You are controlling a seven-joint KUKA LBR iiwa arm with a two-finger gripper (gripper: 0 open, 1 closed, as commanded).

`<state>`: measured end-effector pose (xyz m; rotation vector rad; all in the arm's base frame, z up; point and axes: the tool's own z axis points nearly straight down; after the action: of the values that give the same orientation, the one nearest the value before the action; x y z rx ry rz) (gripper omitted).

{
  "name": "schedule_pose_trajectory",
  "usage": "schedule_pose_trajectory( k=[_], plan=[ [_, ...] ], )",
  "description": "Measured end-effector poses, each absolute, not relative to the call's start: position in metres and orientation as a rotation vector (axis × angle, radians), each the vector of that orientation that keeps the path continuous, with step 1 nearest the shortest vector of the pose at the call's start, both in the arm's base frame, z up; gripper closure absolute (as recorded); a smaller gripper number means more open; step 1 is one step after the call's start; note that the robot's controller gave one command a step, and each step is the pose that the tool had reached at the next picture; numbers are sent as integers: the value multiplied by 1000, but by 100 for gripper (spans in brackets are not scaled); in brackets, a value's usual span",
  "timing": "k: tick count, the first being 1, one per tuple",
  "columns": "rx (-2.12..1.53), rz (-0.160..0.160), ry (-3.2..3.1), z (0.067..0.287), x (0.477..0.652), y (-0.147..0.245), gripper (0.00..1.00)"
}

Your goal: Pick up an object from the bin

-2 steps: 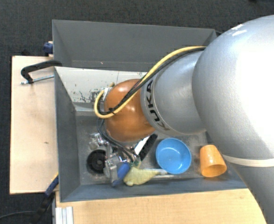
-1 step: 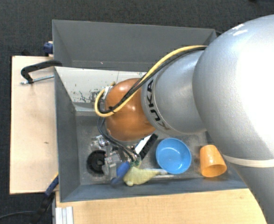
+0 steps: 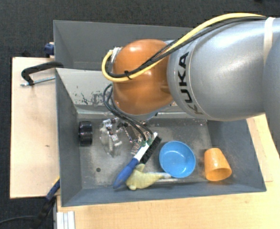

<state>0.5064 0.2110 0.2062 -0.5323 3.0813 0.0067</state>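
The gripper (image 3: 112, 136) hangs low in the bin (image 3: 66, 147), under the round orange cover (image 3: 140, 75) at the arm's wrist. Whether it is released or clenched cannot be told, because the metal parts and loose wires below the cover crowd together. It sits over bare floor, not plainly over any one thing.

Five loose things lie around it, one of each kind. Nearest, toward the view's left of the gripper, is a small black cylinder (image 3: 85, 132), close by but apart from it. On the other side and a little nearer the front wall lies a blue-handled tool (image 3: 129, 170) with a black and white end, slanting away from the gripper. A pale yellow scrap (image 3: 140, 180) lies at the tool's lower end, touching it. Farther out the same way sits a blue bowl (image 3: 177, 159), open side up. Farthest from the gripper is an orange cup (image 3: 217, 165), tipped on its side just beside the bowl.

The grey arm (image 3: 225, 66) shows the letters "UKA", and a yellow cable (image 3: 197, 30) loops over it.
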Motion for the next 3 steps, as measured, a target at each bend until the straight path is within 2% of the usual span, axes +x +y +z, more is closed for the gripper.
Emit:
schedule_pose_trajectory(
  k=[1, 2, 3],
  plan=[
    [-533, 4, 3091, 201, 505, 210, 0],
    [-881, 1, 3021, 68, 493, 125, 0],
    [-882, 5, 3011, 73, 495, 128, 100]
  ],
)
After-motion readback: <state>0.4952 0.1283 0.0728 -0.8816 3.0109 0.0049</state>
